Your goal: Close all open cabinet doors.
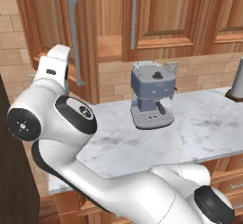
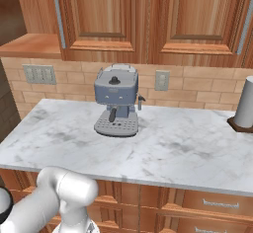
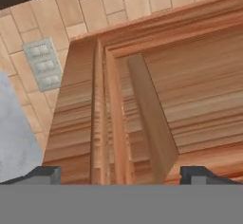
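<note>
A: Standing open, one cabinet door (image 1: 71, 33) is noted at the far left of the wall cabinets, swung out toward the arm, its long silver handle (image 1: 75, 40) facing into the room. An open shelf bay (image 1: 109, 26) is seen beside it. Task judged unfinished.

B: Closed items?

A: The neighbouring door (image 1: 163, 16) is seen flush, and in the right base view two doors (image 2: 101, 15) are listed as shut. Whether more doors stand open further along cannot be told.

B: Tool?

A: The tool (image 3: 121, 173) is recorded with its tips spread wide, nothing pinched between them. In the hand view it is pointed up at the lower edge of the open door (image 3: 85, 123), held close to the wood; contact cannot be confirmed. A push to swing the door home is judged to remain.

B: Surface and room?

A: A grey-veined white marble surface (image 2: 188, 153) is entered, carrying a blue-grey coffee machine (image 2: 116, 106) near the middle and a grey cylinder on a dark base (image 2: 244, 106) at the right end. A tan brick wall (image 2: 197, 86) with a switch plate (image 2: 38, 74) and an outlet (image 2: 161, 80) is noted behind; drawers (image 2: 217, 205) are fitted below.
</note>
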You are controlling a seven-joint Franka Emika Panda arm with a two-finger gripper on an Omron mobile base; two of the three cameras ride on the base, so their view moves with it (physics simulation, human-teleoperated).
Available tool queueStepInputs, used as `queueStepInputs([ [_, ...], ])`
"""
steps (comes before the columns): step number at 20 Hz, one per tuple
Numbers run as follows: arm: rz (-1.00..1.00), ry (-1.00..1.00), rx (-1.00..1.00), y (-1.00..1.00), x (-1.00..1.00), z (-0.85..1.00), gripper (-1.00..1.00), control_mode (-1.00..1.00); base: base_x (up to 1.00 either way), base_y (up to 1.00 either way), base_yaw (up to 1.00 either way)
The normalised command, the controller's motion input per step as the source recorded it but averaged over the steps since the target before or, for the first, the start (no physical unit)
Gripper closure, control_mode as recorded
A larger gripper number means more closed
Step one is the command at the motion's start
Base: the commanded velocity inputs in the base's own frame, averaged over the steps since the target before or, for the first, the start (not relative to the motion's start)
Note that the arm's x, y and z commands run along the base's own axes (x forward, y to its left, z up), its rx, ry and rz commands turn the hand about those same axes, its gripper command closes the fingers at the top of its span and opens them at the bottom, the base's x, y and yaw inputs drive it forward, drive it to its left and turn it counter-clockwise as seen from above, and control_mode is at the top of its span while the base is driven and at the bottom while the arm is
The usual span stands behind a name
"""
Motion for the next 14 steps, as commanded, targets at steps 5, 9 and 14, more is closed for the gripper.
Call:
queueStepInputs([
  [5,-0.07,0.07,-0.06,-0.32,0.39,0.00,-1.00,-1.00,0.00,0.00,0.00],
  [9,-0.02,0.08,-0.02,-0.51,0.49,0.00,-1.00,-1.00,0.00,0.00,0.00],
  [14,0.00,0.07,0.00,-0.58,0.60,0.00,-1.00,-1.00,0.00,0.00,0.00],
])
